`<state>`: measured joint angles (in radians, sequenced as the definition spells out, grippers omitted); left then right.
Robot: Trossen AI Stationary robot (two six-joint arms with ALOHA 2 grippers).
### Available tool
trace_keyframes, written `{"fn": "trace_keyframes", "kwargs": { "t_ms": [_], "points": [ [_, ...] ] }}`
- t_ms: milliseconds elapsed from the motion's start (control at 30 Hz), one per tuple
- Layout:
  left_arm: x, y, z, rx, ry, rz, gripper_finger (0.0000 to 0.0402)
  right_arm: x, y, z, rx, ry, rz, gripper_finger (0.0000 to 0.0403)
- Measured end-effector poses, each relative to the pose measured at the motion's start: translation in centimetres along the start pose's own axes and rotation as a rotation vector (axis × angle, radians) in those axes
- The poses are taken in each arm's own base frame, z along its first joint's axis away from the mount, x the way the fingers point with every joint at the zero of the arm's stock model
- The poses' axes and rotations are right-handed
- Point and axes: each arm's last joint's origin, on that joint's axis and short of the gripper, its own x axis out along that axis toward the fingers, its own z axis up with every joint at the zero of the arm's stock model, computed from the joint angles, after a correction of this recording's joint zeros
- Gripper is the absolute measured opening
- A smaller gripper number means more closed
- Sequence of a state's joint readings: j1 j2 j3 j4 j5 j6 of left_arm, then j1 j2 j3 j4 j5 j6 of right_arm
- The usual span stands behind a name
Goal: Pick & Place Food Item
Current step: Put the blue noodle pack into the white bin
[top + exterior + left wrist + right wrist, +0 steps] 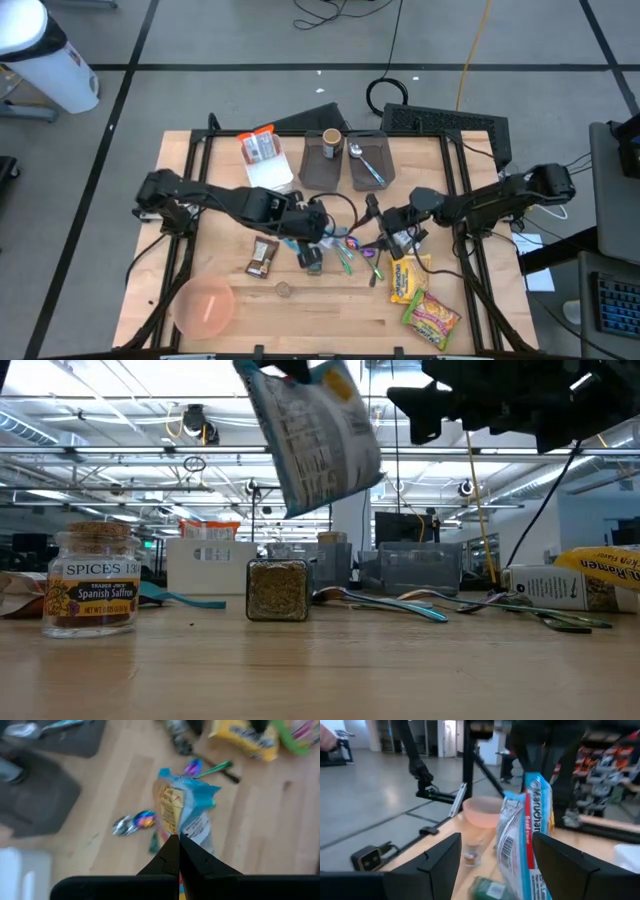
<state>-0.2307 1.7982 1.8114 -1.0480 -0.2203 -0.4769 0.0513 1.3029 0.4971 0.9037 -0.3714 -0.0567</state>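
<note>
Ramen packet [312, 435] hangs in air over worktop middle, long axis near vertical, pinched at top edge by left gripper [178, 842], jaws clamped on it. Right gripper [495, 852] level with packet, fingers spread, packet just ahead between them; right arm nearer for handover. Readable: "Maruchan" on packet; jar [92, 592] "Spanish Saffron"; "Ramen" pack [603, 566] near right edge

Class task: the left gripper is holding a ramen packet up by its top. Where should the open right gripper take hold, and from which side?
Grip the ramen packet on its free lower body, coming level from the right gripper's side. It hangs upright, edge-on between those open fingers, while the left gripper pinches its top.
</note>
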Motion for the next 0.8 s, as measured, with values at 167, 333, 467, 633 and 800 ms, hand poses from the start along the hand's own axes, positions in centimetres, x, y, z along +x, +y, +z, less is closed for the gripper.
{"fn": "trace_keyframes", "kwargs": {
  "t_ms": [167, 333, 467, 633, 800],
  "points": [
    [1.0, -0.6, 0.0, 0.003, 0.005, -0.009, 0.0000, 0.8, 0.4, -0.6, 0.038, -0.029, 0.020, 0.0238],
    [1.4, -1.4, 0.3, 0.005, -0.034, -0.039, 0.0000, 1.5, 0.5, -1.2, 0.053, -0.070, -0.020, 0.0238],
    [1.7, -1.5, 0.3, 0.007, -0.038, -0.045, 0.0000, 2.3, 0.2, -1.5, 0.069, -0.062, -0.040, 0.0238],
    [1.8, -1.6, 0.4, 0.009, -0.042, -0.058, 0.0000, 3.3, -0.2, -1.5, 0.072, -0.063, -0.041, 0.0238],
    [1.8, -1.7, 0.4, 0.015, -0.042, -0.068, 0.0000, 3.5, -0.3, -1.5, 0.055, -0.061, -0.067, 0.0238]
  ]
}}
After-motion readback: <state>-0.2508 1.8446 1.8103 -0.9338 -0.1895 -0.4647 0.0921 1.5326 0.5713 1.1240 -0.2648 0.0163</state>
